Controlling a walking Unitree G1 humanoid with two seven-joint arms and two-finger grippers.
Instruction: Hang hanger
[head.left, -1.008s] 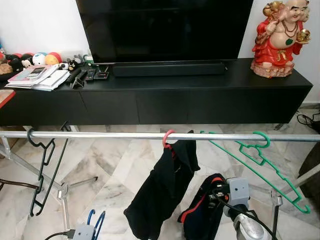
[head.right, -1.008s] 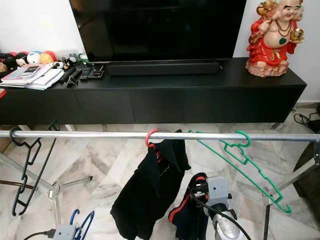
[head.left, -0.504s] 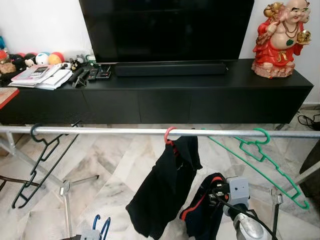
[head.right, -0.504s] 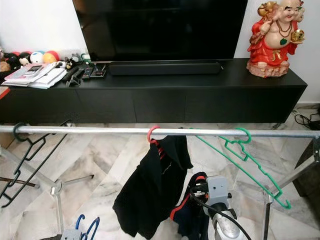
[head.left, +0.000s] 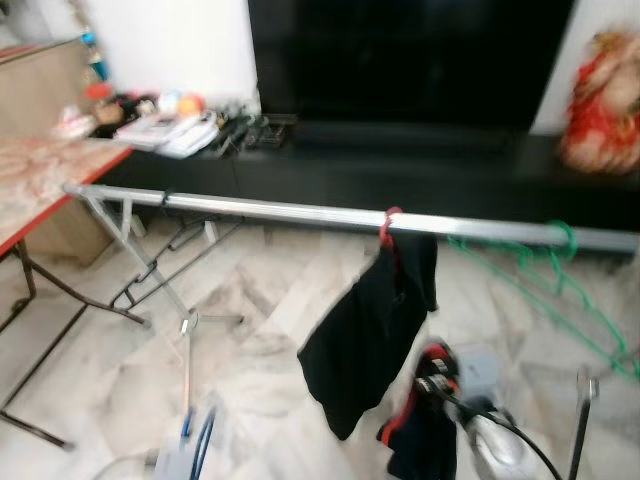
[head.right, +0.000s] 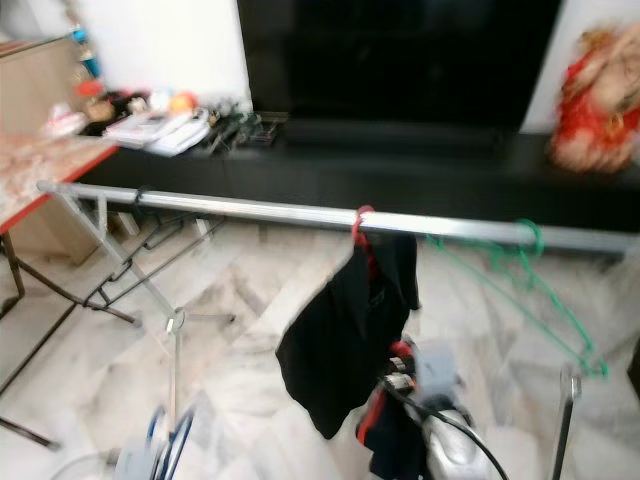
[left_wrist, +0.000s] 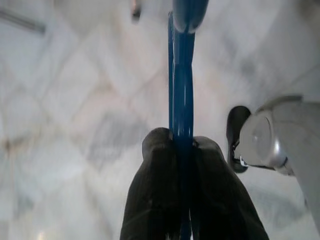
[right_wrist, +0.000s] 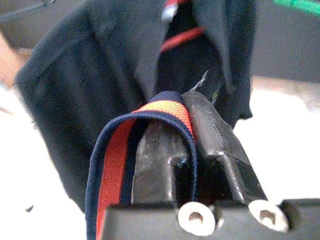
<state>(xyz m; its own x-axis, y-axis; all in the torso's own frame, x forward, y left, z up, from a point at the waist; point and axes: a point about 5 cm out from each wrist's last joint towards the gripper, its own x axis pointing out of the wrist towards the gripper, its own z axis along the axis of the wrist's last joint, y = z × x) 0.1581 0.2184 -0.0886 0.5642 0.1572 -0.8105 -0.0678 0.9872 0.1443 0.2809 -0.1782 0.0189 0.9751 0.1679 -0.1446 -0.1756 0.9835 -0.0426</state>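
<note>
A silver rail (head.left: 300, 212) crosses the blurred eye views. On it hang a black garment (head.left: 370, 320) on a red hanger (head.left: 388, 222), a green hanger (head.left: 560, 290) at the right and a black hanger (head.left: 165, 260) at the left. Low at the left, my left gripper (left_wrist: 182, 145) is shut on a blue hanger (left_wrist: 182, 100), whose top also appears in the left eye view (head.left: 200, 450). Low at the right, below the black garment, my right gripper (right_wrist: 182, 100) is shut on a navy garment with a red stripe (right_wrist: 120, 150), also visible from above (head.left: 420, 440).
A black TV console (head.left: 420, 165) with a TV and a red statue (head.left: 605, 100) stands behind the rail. A red-edged folding table (head.left: 50, 180) stands at the left. The rack's legs (head.left: 185, 330) spread over the marble floor.
The whole picture has shifted and blurred, so the camera has turned left; the folding table has come into view. Both grippers keep their holds.
</note>
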